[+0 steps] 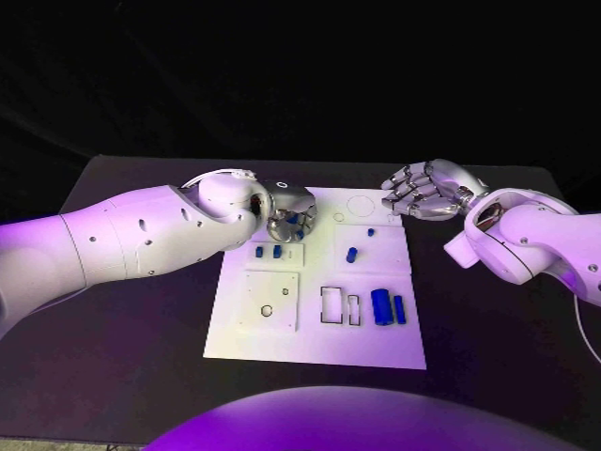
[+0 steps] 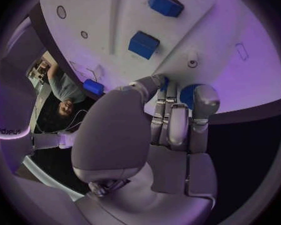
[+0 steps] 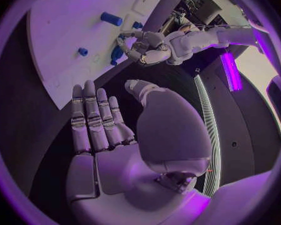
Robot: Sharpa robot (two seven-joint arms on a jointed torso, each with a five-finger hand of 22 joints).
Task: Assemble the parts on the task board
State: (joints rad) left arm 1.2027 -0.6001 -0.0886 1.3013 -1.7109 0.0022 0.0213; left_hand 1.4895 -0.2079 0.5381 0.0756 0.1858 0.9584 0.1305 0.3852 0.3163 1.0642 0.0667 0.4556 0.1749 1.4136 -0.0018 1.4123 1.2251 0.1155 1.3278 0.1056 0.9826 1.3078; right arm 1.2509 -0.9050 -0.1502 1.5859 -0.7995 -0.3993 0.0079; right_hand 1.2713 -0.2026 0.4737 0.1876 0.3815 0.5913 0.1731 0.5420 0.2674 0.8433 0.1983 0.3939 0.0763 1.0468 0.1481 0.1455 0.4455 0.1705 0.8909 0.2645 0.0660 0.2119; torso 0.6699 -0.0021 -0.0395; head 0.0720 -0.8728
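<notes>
The flat white rectangular task board (image 1: 315, 348) lies under both hands. The left hand (image 1: 285, 212) curls its fingers (image 2: 203, 102) around a small blue plastic part (image 2: 188, 93) at the board's far edge. The right hand (image 1: 429, 191) hovers empty, fingers (image 3: 93, 117) side by side.

Violet light washes the scene, brightest on the white task board (image 1: 315, 329) and the arms; the background toward 12 o'clock stays black. The tabletop (image 1: 138, 376) is dim. Soft shadows fall beneath the left robot hand (image 1: 285, 209). Both wrist views show fisheye bending and dark vignetting at the rim; near surfaces appear slightly soft.
</notes>
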